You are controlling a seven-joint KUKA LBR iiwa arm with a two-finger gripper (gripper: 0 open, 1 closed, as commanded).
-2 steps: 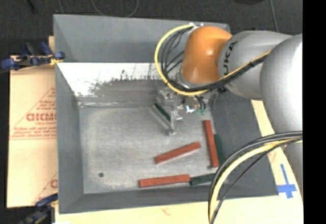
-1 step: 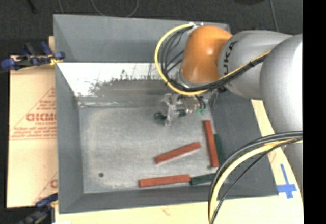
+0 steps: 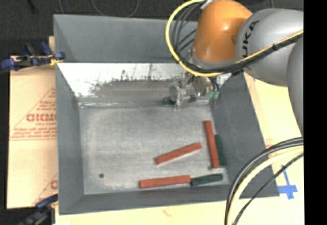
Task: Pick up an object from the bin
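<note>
My gripper [image 3: 182, 97] hangs under the orange wrist cover near the bin's back wall, right of centre, with a dark green piece seen between its fingers. Three long reddish-brown sticks lie on the floor in front of it. One red stick [image 3: 178, 154] lies slanted in the middle right. Another red stick with a dark green end [image 3: 211, 143] runs along the right wall, almost upright in the view. A third red stick with a dark green end [image 3: 164, 182] lies flat along the front wall. All three are well apart from the gripper.
A small dark speck sits on the bin floor at the front left. The arm and its yellow cables reach in from the right over the bin's back right corner.
</note>
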